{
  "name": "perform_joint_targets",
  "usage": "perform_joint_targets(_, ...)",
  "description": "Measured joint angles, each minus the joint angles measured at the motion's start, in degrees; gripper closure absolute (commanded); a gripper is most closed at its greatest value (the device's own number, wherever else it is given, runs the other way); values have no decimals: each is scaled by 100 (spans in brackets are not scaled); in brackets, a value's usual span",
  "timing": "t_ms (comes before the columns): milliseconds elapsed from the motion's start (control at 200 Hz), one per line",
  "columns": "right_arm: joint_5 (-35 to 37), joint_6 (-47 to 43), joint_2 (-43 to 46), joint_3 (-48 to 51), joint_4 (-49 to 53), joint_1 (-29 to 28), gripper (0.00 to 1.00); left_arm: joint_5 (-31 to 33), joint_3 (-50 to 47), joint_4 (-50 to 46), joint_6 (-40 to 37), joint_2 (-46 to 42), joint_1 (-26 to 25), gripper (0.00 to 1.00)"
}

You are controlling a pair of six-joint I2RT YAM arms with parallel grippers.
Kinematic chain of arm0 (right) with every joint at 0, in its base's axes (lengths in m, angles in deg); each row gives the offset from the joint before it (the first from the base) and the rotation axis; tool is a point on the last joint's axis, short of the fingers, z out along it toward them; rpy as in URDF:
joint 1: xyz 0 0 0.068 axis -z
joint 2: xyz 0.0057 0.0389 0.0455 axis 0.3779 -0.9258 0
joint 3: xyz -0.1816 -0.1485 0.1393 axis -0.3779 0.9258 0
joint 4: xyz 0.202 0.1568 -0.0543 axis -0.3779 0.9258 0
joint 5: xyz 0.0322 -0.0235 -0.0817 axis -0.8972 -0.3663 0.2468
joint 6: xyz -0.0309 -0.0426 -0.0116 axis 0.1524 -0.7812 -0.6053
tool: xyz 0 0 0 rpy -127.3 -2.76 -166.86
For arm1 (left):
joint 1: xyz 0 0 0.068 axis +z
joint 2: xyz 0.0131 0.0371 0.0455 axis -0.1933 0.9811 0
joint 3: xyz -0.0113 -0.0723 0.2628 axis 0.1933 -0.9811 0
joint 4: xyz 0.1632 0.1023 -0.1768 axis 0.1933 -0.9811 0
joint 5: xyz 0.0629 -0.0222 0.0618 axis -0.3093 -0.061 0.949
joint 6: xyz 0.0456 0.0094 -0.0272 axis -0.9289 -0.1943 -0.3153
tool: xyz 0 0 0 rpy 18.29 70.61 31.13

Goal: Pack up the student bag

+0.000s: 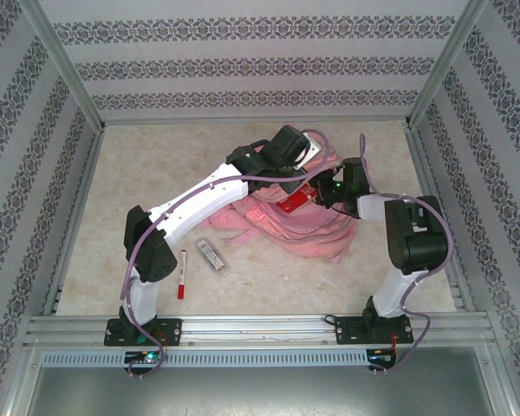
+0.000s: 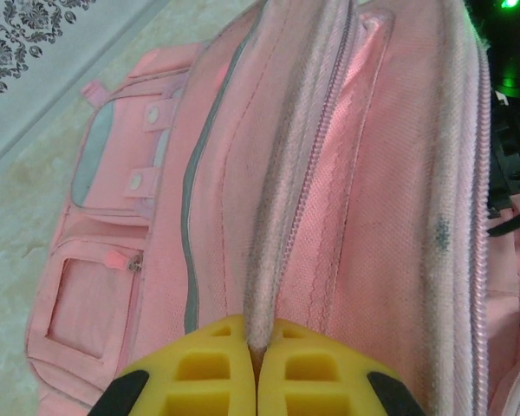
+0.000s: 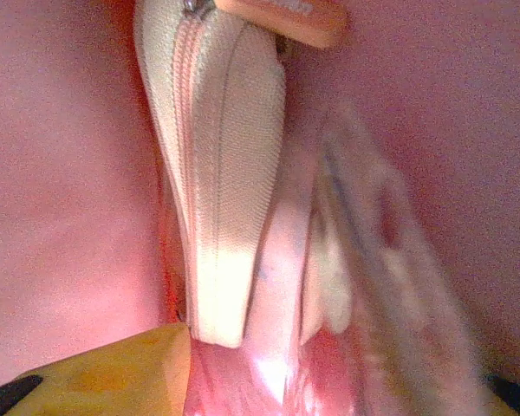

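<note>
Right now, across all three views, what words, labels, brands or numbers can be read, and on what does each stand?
No text can be read in any view.
red flat item at the student bag: any print is too small to read.
marker and small clear box: any print is too small to read.
pale zipped pouch: blurred, no print shows.
</note>
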Motion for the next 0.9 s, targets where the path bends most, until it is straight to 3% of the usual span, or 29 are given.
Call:
perform_joint_targets(395,216,-1045,728,-46,2277,125,52,-140,-11,0,48,-44,44,100)
perform_joint_targets(470,219,-1213,774,-46,2573,199,64,-157,-50,4,63,-52,46,100)
perform_joint_targets(535,201,-1318,776,-44,2715,236,84,-186,-76,9,72,-55,46,100)
perform_joint_targets(605,127,-1394,774,-31,2669,238,96,-212,-122,15,94,-66,48,100)
perform_joint_targets(899,-269,-946,247,-2,1519,118,100,-313,-306,144,155,-177,103,100)
